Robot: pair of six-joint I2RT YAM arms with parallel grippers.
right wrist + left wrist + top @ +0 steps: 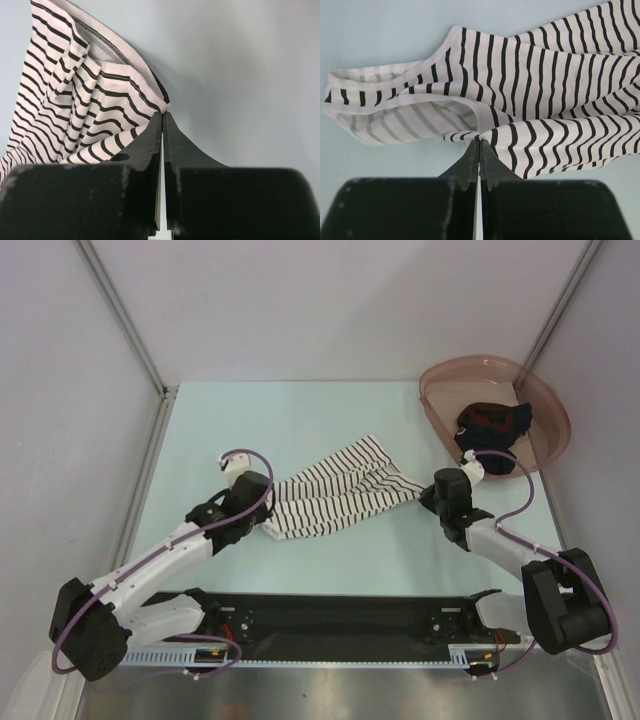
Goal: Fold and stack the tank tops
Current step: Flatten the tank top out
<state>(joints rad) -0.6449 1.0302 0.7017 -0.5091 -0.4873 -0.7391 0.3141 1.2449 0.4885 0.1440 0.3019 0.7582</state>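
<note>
Between the left gripper (479, 143) and right gripper (163, 117), each clenched on an edge, the striped tank top (335, 496) lies crumpled, not yet folded; the dark tank top (493, 423) sits beyond the right jaws, in the basin (432, 405).

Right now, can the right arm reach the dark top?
Likely not yet: the dark top lies close in the open basin, but the right gripper is shut on the striped top.

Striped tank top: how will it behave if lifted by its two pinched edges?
Likely floppy: the striped tank top lies bunched in soft folds, so it should sag between the pinches. Probably light: thin cloth. The jaws hold only edges, so it might slip.
</note>
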